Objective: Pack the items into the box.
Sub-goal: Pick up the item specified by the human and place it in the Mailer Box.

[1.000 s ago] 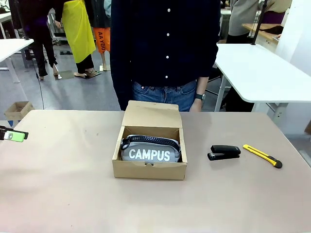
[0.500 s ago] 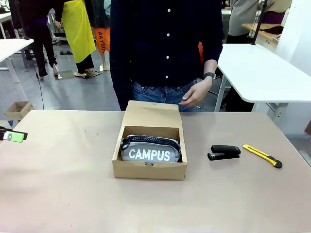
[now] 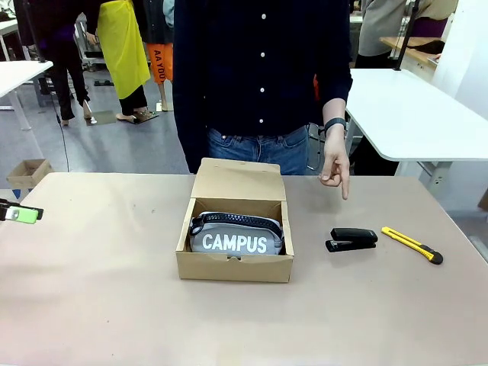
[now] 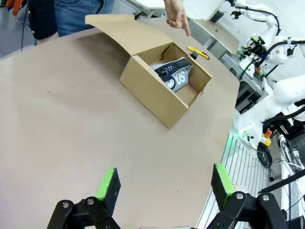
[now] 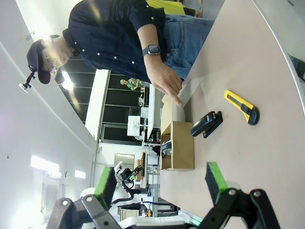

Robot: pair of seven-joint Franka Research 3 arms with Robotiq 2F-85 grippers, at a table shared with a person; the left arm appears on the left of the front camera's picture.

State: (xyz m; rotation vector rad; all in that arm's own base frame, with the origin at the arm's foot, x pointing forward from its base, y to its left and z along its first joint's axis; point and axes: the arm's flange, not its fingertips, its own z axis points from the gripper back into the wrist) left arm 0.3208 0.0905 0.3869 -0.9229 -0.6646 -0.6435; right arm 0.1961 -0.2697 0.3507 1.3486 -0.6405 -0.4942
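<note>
The brown cardboard box [image 3: 235, 265] stands mid-table with its flap lid raised at the back. Inside it lies the grey "CAMPUS" pouch [image 3: 235, 239]. To the box's right the black stapler [image 3: 351, 239] rests on the table. The person's hand [image 3: 335, 166] hovers above it, index finger pointing down. My left gripper [image 4: 164, 183] is open and empty, well back from the box [image 4: 150, 86]; one of its green pads [image 3: 25, 214] shows at the table's left edge. My right gripper [image 5: 159, 183] is open and empty, some way from the stapler [image 5: 206, 124].
A yellow-and-black utility knife [image 3: 412, 245] lies right of the stapler. The person stands at the far edge behind the box. A small tan carton [image 3: 28, 172] sits on the floor at far left. A white table [image 3: 412, 114] stands at the back right.
The person's hand has risen from their side and swung out over the table, and now points down at the stapler. Neither gripper nor any object has moved.
</note>
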